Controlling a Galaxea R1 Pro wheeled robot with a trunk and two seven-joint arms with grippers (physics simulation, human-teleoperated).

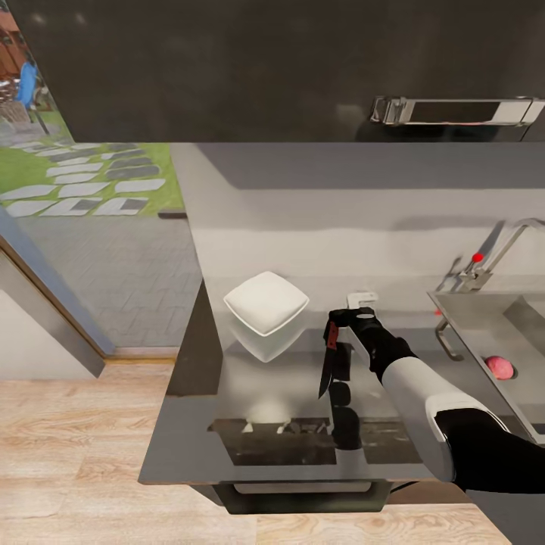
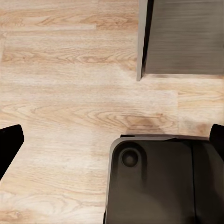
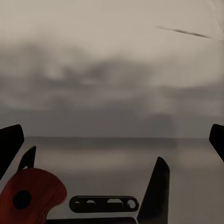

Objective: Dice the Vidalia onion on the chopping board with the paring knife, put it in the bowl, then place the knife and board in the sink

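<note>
Right arm's white forearm sat closest to the head camera, reaching up over the surface (image 1: 250, 378); the right gripper (image 1: 342, 327) had its jaws wide open at the paring knife (image 1: 328, 363), not yet gripping the reddish handle, with the dark blade lying on the glossy top, pointing to the front. Handle end also showed in the right wrist view (image 3: 28, 196). Bowl (image 1: 266, 303) sat just left of the knife, white, nothing visible inside. Vidalia onion (image 1: 499, 368) lay whole in the sink (image 1: 484, 318), well right of the knife. Couldn't pick out the chopping board for certain; the dark patches near the front edge looked like reflections. Left gripper (image 2: 112, 144) hung over the wood floor beside the robot's base, fingertips at the frame edges, jaws released, holding nothing. Judged step: knife not yet grasped, dicing not yet begun. Next move likely needs the onion out of the sink and onto the board, probably with the left arm.
</note>
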